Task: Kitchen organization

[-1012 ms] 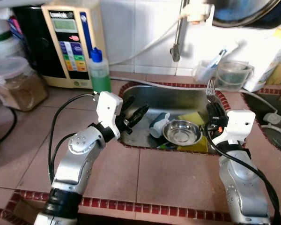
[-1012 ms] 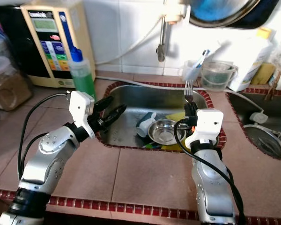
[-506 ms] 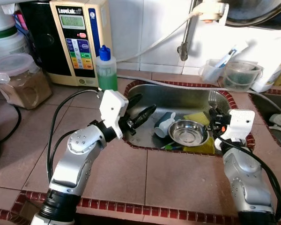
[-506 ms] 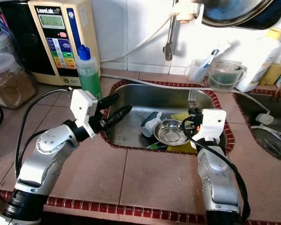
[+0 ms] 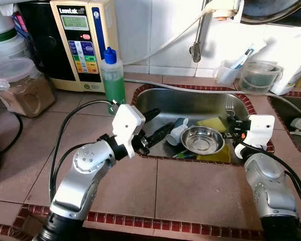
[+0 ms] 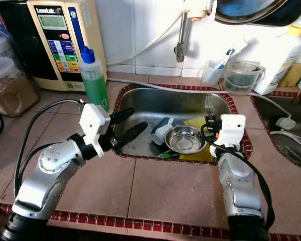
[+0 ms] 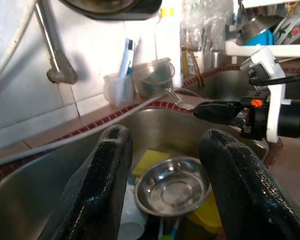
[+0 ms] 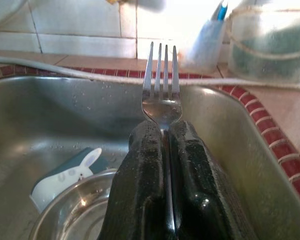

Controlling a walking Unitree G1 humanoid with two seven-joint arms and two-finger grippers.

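Observation:
A metal fork (image 8: 161, 82) sticks out, tines up, from my right gripper (image 5: 233, 120), which is shut on its handle over the right side of the steel sink (image 5: 190, 101). In the sink lie a small steel bowl (image 5: 202, 140), a teal cup with a white rabbit print (image 5: 177, 131) on its side, and a yellow sponge (image 5: 212, 123). My left gripper (image 5: 157, 124) hangs open over the sink's left rim, its fingers (image 7: 107, 170) pointing toward the bowl (image 7: 172, 187).
A green soap bottle (image 5: 112, 78) and a beige water machine (image 5: 80, 42) stand behind the sink's left corner. A lidded jar (image 5: 21, 86) is far left. Clear tubs (image 5: 260, 76) with a toothbrush sit behind the sink, the tap (image 5: 199, 32) above. A second basin (image 5: 293, 115) lies right.
The camera has shifted. My left gripper has come forward and to the right over the sink's left rim. The right gripper still holds the fork, now lower.

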